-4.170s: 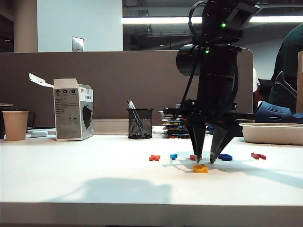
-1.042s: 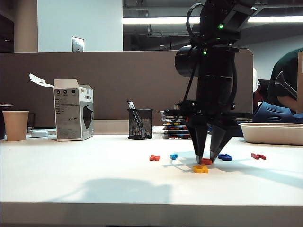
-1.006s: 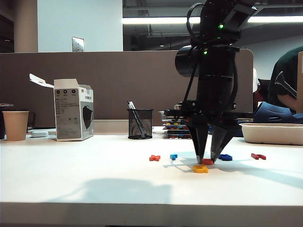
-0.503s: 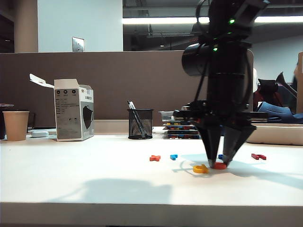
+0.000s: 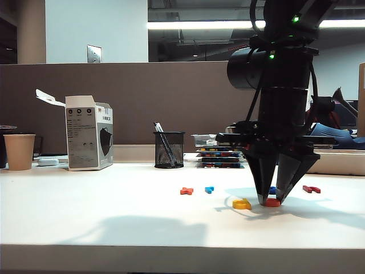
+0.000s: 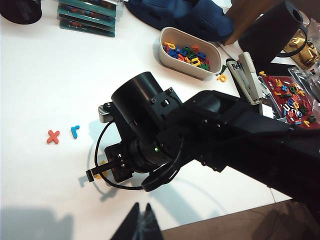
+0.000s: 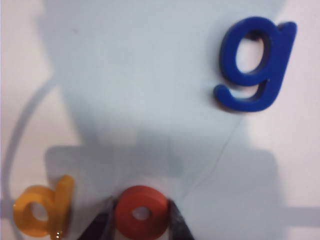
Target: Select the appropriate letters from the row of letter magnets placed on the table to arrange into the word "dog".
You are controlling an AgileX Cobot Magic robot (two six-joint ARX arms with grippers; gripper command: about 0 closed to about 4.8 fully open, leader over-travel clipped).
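The wide white matte tabletop [image 5: 85,217] carries a yellow plastic "d" [image 7: 42,206], with a dark blue "g" [image 7: 255,65] toward two o'clock and an orange cross-shaped magnet [image 5: 186,190] at nine o'clock.

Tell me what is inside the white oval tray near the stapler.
The white oval tray holds a heap of small letter magnets in yellow, orange, green and blue. Only the top layer shows in the left wrist view; whatever lies beneath it, and the tray's floor, is covered.
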